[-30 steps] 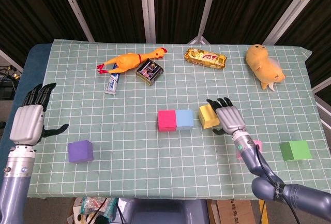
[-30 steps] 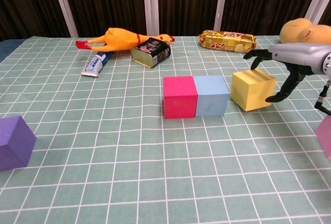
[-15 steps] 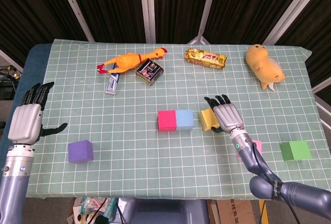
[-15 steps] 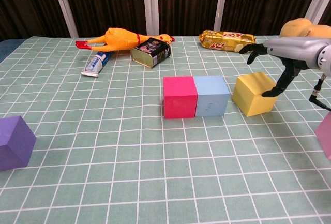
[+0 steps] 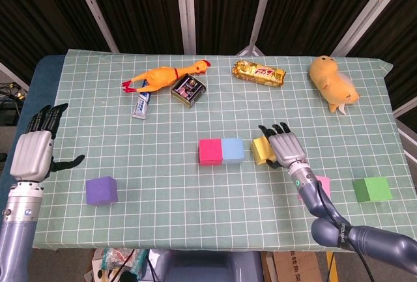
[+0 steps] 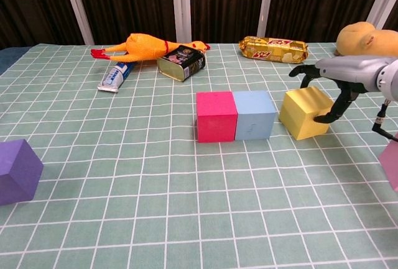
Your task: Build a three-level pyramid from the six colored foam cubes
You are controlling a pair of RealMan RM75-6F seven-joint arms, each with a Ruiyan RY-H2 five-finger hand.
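A magenta cube (image 5: 210, 152) and a light blue cube (image 5: 232, 150) sit side by side, touching, at the table's middle. A small gap to their right lies the yellow cube (image 5: 260, 150), turned slightly askew. My right hand (image 5: 285, 146) reaches over the yellow cube's (image 6: 303, 113) right half; its thumb (image 6: 323, 118) touches the right face while the spread fingers (image 6: 300, 70) arch over the far top edge. The purple cube (image 5: 101, 190) lies front left, the green cube (image 5: 372, 189) front right, and the pink cube (image 5: 323, 183) is partly hidden behind my right forearm. My left hand (image 5: 36, 150) hovers open at the left table edge.
Along the back lie a rubber chicken (image 5: 163, 75), a toothpaste tube (image 5: 142, 105), a small tin (image 5: 188, 90), a gold snack bag (image 5: 260, 72) and an orange plush toy (image 5: 333, 81). The table's right edge runs just past the green cube.
The yellow cube has stayed in about the same place. My right hand has come lower around it. The left hand has barely moved.
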